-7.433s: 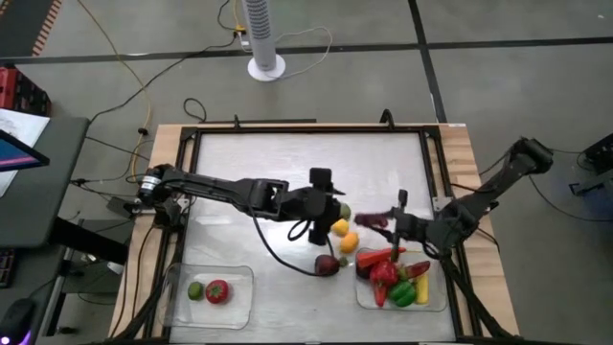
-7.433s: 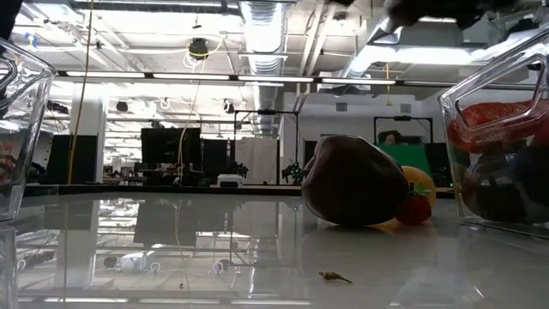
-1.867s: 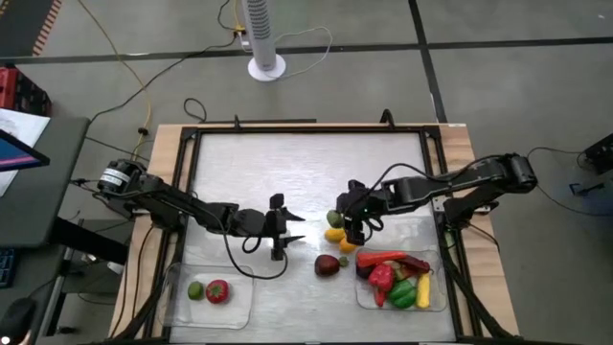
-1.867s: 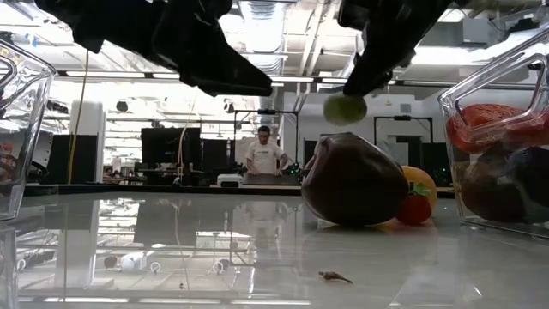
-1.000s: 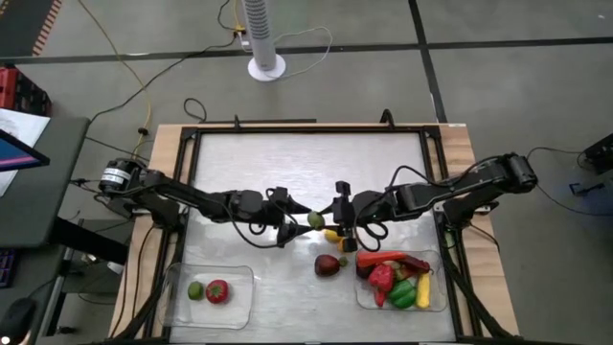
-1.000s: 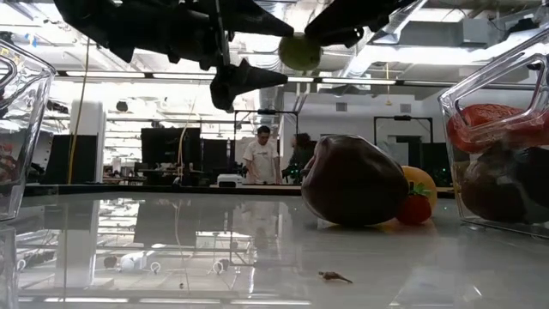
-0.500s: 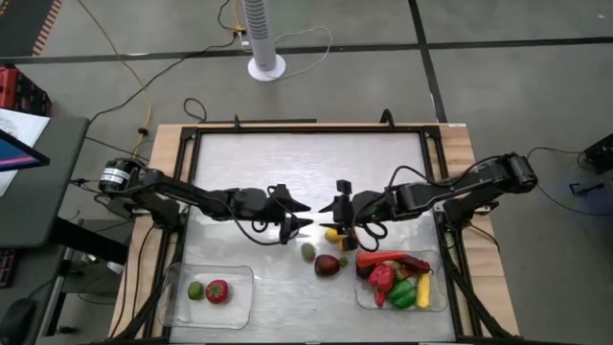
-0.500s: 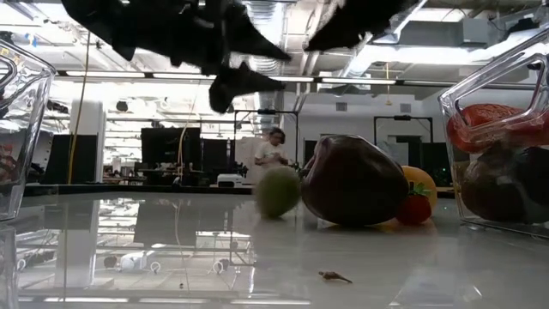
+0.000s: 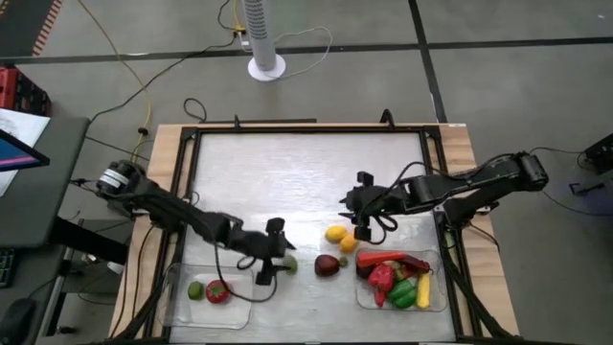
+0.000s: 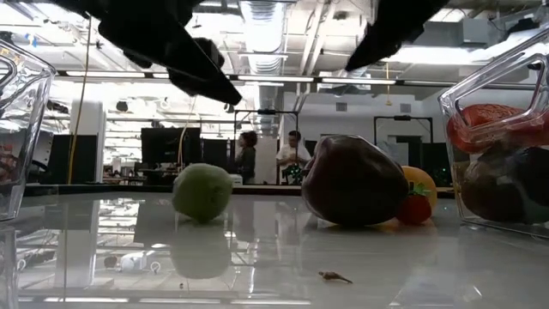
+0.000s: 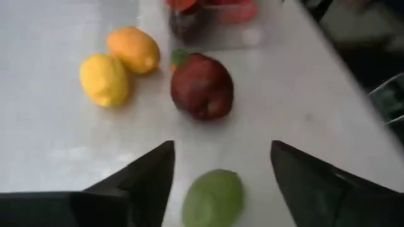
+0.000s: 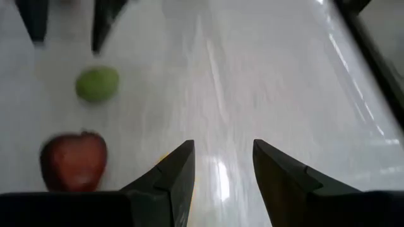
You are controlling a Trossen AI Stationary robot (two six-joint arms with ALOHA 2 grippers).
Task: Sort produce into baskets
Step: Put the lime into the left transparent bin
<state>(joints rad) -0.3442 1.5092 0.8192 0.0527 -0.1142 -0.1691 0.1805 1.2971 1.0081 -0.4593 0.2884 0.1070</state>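
I see my left gripper (image 9: 273, 261) hanging jaws apart over the lime (image 9: 290, 263) on the table (image 9: 287, 172). My right gripper (image 9: 359, 217) waits near the yellow pieces (image 9: 335, 233), jaws apart and empty.

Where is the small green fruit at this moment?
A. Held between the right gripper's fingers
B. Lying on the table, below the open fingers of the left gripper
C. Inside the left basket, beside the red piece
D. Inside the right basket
B: the green fruit lies on the table, with the left gripper open above it and not closed on it.
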